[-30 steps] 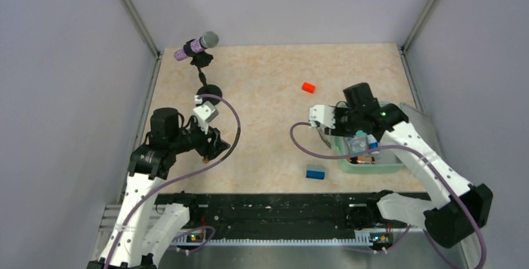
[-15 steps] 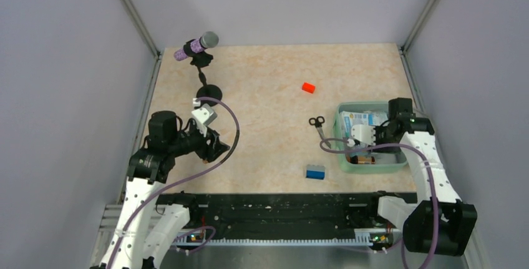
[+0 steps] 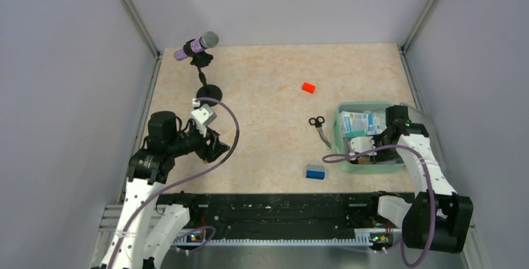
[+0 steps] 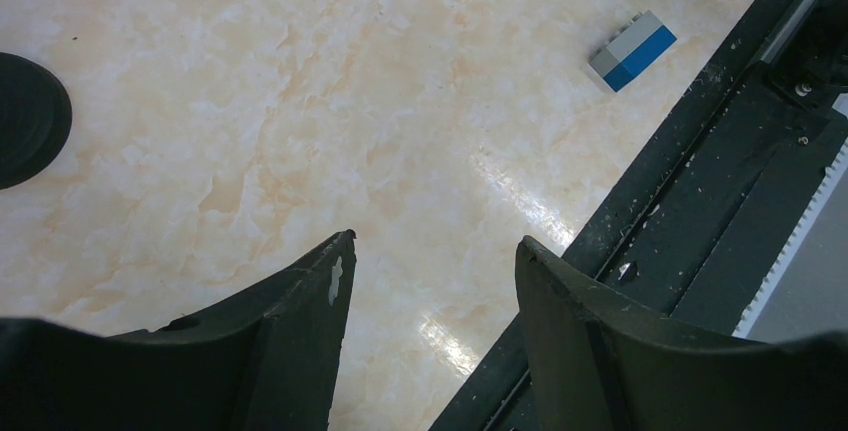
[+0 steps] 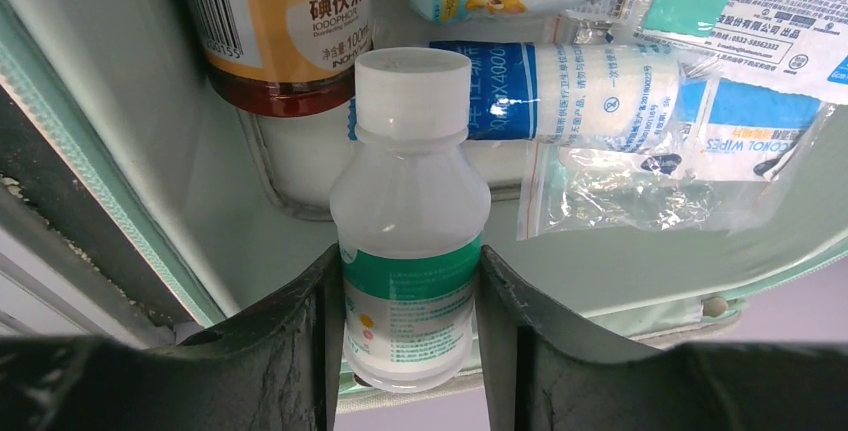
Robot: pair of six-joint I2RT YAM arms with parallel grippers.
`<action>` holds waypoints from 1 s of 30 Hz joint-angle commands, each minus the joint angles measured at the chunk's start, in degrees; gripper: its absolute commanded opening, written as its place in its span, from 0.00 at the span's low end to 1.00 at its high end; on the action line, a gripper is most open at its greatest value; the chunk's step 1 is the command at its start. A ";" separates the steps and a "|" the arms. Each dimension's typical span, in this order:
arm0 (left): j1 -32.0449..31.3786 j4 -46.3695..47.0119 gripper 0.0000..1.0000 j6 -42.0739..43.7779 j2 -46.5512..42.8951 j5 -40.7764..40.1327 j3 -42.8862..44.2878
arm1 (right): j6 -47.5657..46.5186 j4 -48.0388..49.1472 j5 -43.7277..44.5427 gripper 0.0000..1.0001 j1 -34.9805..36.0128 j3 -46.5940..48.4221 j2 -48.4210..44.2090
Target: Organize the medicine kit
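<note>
Top external view first: the pale marbled counter [image 3: 268, 69] carries the pale mint-green square plastic medicine kit [image 3: 365, 104], which stands open by the right edge, toward the near right corner.

The right end effector [image 5: 410, 261] is down inside it, pinching a clear plastic bottle with a white cap and green label [image 5: 410, 181]. I can't tell whether the bottle's base touches the kit floor yet. The left end effector [image 4: 430, 246] hangs over the near left part of the counter, fingers spread, nothing between them.

The right wrist view shows the kit already well stocked:
- a brown bottle with an orange label [image 5: 280, 21] just behind the clear one
- a white gauze roll in blue-printed wrap [image 5: 590, 76]
- flat wipe sachets [image 5: 760, 126]

Out on the counter:
- small black-handled scissors [image 3: 318, 125] lie just beside the kit's left wall
- a small blue-and-grey block [image 3: 315, 171] sits near the near edge
- a small orange-red block [image 3: 308, 87] sits mid-counter, well apart

My read: the packing is well along. This bottle needs releasing, the scissors look like the last item to go in, and then the lid needs closing.
</note>
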 commanded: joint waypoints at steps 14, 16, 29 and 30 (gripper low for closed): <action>0.27 4.18 0.65 -1.35 1.53 2.55 -0.76 | -1.40 -13.47 -7.39 0.62 -0.55 11.49 -2.00; 0.25 4.53 0.65 -1.66 1.82 2.95 -0.99 | 0.67 -16.27 -12.63 0.63 -0.59 15.18 -1.60; 0.04 7.78 0.64 -5.18 7.30 2.39 -0.97 | 61.55 5.92 -47.08 0.73 10.88 19.38 0.66; -0.07 7.67 0.63 -5.06 8.00 2.14 -0.63 | 65.32 10.25 -45.73 0.73 13.38 17.97 0.32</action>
